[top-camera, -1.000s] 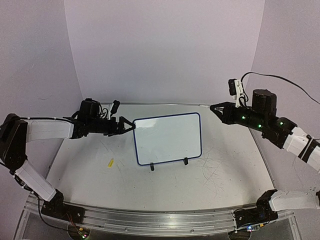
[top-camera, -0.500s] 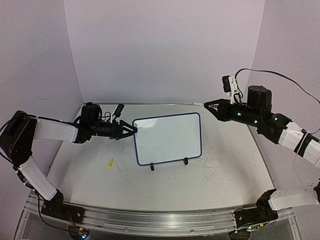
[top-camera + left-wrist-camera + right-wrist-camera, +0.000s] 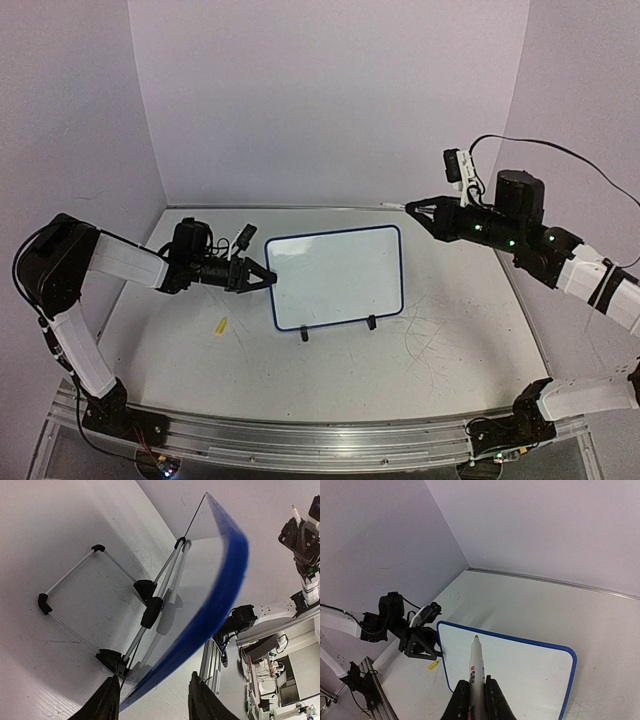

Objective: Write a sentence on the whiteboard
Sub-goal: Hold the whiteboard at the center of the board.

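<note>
Gripping a marker, the right end effector is hovering near the whiteboard. The left end effector is straddling its blue rim, seemingly unclamped.

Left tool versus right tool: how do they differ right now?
The left tool sits low, its jaws apart on either side of the whiteboard's blue left edge. The right tool hangs raised off the board's far right corner. The left tool carries nothing, while the right tool is shut on a marker, tip forward. Both point toward the whiteboard.
</note>
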You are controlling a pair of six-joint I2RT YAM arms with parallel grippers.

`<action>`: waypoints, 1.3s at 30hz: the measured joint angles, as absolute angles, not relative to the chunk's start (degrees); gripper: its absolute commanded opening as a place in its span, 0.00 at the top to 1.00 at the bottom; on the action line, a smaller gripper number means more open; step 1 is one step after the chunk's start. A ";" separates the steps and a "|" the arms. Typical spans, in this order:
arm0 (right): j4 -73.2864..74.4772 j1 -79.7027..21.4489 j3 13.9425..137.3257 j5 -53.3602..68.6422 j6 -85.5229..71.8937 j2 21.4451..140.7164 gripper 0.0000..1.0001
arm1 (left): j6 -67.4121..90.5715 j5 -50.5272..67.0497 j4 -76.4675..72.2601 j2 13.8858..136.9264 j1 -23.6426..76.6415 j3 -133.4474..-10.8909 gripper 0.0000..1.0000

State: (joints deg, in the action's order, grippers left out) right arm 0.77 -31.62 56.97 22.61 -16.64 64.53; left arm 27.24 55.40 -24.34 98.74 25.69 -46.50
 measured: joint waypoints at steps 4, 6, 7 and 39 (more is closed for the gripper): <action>-0.10 -31.76 56.66 23.24 -16.71 64.53 1.00 | 27.01 55.94 -24.59 99.48 25.69 -46.53 0.63; -0.18 -31.87 56.41 23.48 -16.76 64.53 1.00 | 26.95 56.17 -24.65 99.64 25.68 -46.74 0.64; -0.21 -31.92 56.33 23.54 -16.78 64.53 1.00 | 26.98 56.40 -24.70 99.80 25.65 -46.98 0.64; -0.47 -32.53 56.10 24.79 -16.80 66.01 1.00 | 23.54 59.65 -25.74 103.16 24.32 -52.49 0.86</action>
